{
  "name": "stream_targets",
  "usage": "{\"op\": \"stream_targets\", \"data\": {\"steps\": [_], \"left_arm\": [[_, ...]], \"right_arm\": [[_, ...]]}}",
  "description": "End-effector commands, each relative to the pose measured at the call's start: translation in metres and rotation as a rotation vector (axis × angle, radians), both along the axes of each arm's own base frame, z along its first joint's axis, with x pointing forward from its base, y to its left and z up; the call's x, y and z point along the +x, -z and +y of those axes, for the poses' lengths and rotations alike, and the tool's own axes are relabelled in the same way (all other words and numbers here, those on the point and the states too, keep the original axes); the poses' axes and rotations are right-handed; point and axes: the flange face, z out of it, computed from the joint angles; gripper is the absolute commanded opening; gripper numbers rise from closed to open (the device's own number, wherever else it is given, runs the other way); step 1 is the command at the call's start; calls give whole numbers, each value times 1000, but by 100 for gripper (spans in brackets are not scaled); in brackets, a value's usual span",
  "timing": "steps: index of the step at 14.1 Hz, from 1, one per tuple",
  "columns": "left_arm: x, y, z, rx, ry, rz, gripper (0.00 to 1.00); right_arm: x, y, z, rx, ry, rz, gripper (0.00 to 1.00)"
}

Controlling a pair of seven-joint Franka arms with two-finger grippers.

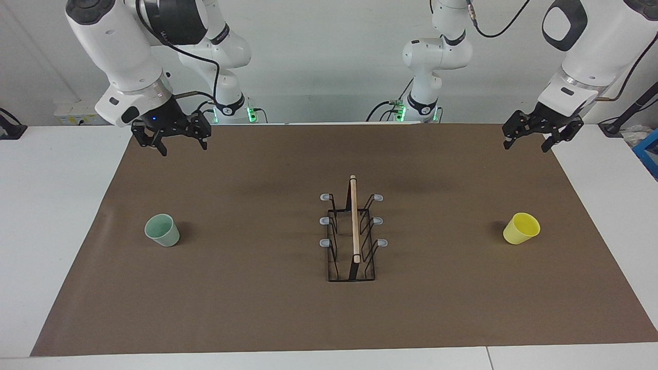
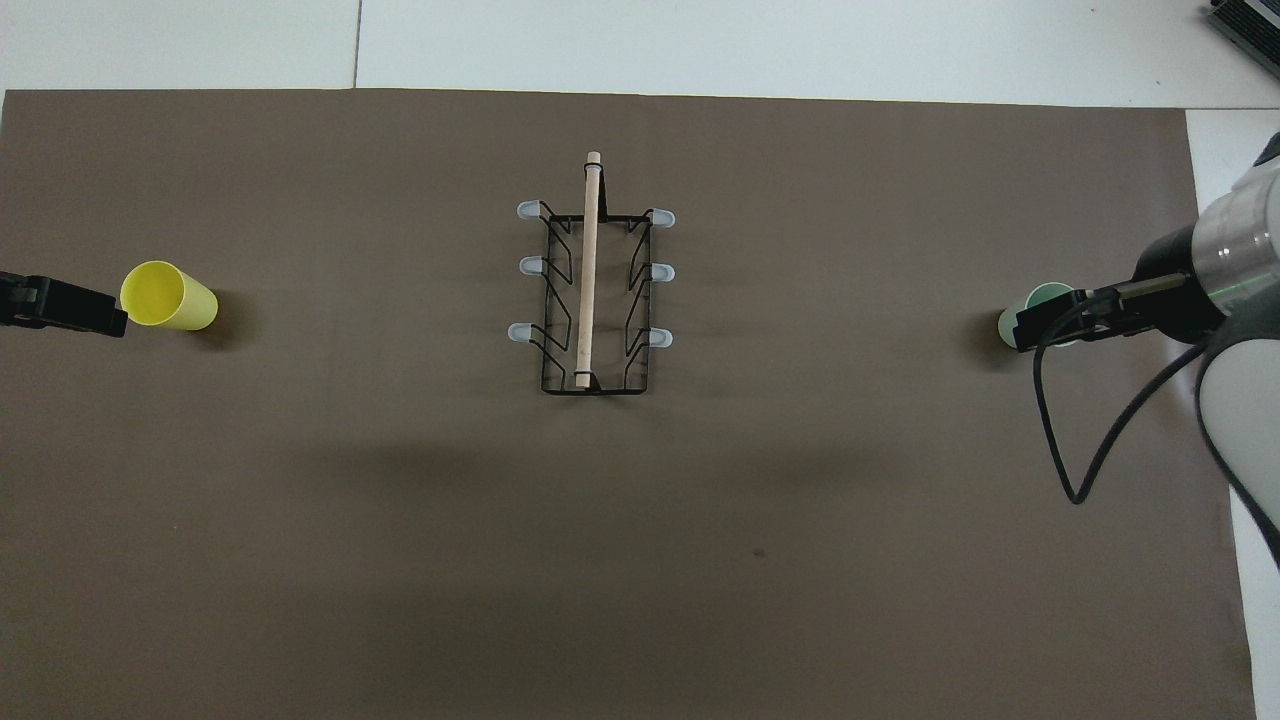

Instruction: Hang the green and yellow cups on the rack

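The black wire rack with its wooden rod on top stands at the middle of the brown mat and also shows in the overhead view. Its grey-tipped prongs, three per side, are bare. The mint green cup stands mouth up toward the right arm's end; in the overhead view it is partly covered. The yellow cup stands toward the left arm's end. My right gripper hangs open and empty, raised well above the mat. My left gripper hangs open and empty, raised too.
The brown mat covers most of the white table. A black cable loops from the right arm over the mat. A blue object lies off the mat at the left arm's end.
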Motion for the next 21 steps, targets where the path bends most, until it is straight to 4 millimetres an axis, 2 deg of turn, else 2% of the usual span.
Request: {"op": "stream_targets", "data": {"steps": [1, 10, 21], "left_arm": [[-5, -3, -2, -1, 2, -14, 100], [-4, -3, 3, 1, -8, -21, 100], [-4, 1, -2, 7, 8, -36, 100]], "right_arm": [[3, -3, -2, 9, 12, 9, 100], [3, -2, -5, 7, 18, 9, 100], [4, -2, -7, 8, 18, 9, 100]]}}
